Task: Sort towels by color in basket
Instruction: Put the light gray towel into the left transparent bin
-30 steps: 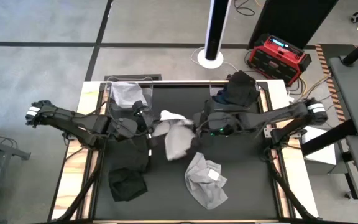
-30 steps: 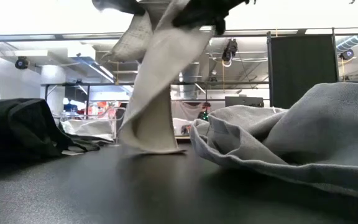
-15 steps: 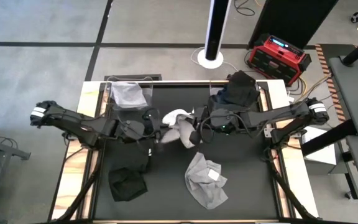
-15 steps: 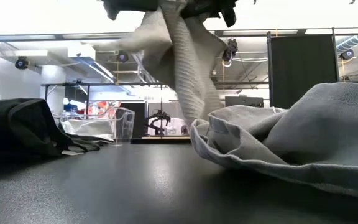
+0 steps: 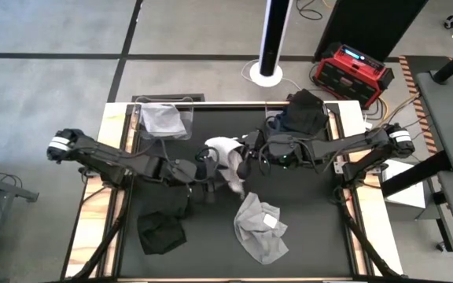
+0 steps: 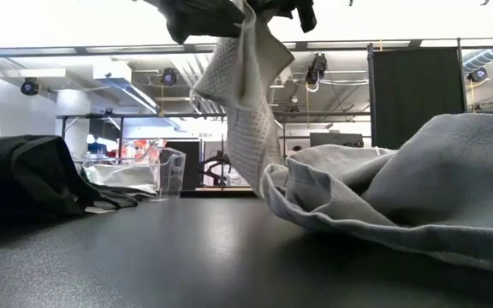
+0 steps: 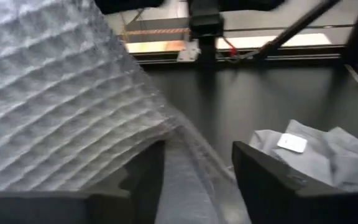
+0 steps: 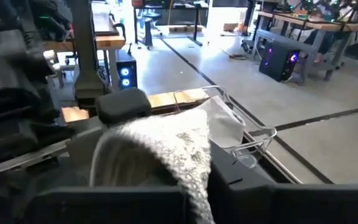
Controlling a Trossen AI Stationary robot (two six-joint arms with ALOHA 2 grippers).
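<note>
From above: black rectangular table mat (image 5: 211, 251) framed by pale wooden edges, both dark arms meeting at its middle. Left gripper (image 5: 208, 173) and right gripper (image 5: 246, 155) just beside each other, the left open around and the right closed on one light grey waffle-weave towel (image 5: 228, 157) held up off the mat. Clear plastic basket (image 5: 162, 119) at the far left corner with a grey cloth inside; second basket at the far right corner piled with dark navy and black towels (image 5: 301, 112). Crumpled black towel (image 5: 160, 233) near the left front, close to the mat's edge; crumpled light grey towel with a small white tag (image 5: 261, 228) near the middle front. Bare mat between those two and along the front edge. At table height: waffle-weave towel (image 6: 248, 90) hanging from the right gripper at the top, lower end behind the folds of the light grey towel (image 6: 400, 188) in the foreground right; black towel (image 6: 24, 175) at the left, open dark surface in front. Left wrist: waffle cloth (image 7: 61, 106) between the two open dark fingers (image 7: 272, 180), tagged grey towel (image 7: 309, 155) lying beyond on the mat. Right wrist: waffle cloth (image 8: 173, 146) draped over and clamped in the fingers, clear basket rim (image 8: 247, 137) past it at the table's edge.
</note>
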